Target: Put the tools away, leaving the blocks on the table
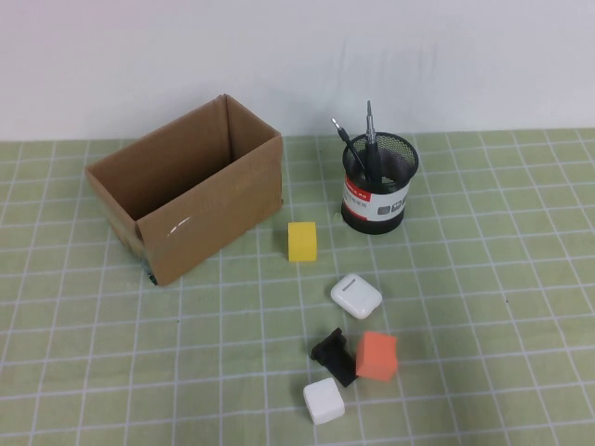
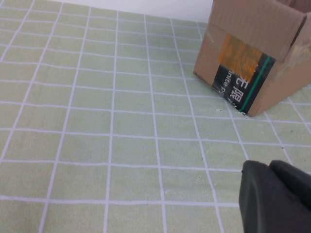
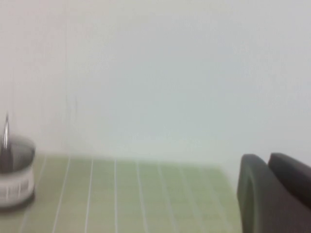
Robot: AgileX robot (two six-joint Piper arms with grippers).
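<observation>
Already the job looks done, as far as the pictures show. Starting on the left of the high view, an open cardboard box [image 1: 186,190] sits on the desk [image 1: 74,353], and what shows of its inside looks empty. Next comes the yellow block [image 1: 303,241], lying on the green mat between the box and the black mesh cup [image 1: 379,190]. Both tools stand in that cup: the thin tool [image 1: 346,141] leans a little, and the thicker tool [image 1: 370,130] stands almost straight, with their metal tips poking up above the rim. Nearer the robot lie a white glossy case [image 1: 356,295], a small chunky black piece [image 1: 334,355], the white block [image 1: 323,400] and the orange block [image 1: 376,356]. The black piece sits touching or almost touching the orange block, and the white block is just beside them. So all three blocks are on the desk, where they should stay, and no stick is left lying on the mat. Neither arm shows in the high view. The left tool [image 2: 272,196] hangs low over bare mat near a corner of the box, holding nothing, and it is pressed together. The right tool [image 3: 272,191] is off to the right, well apart from the cup, facing the wall, and it is pressed together too.
</observation>
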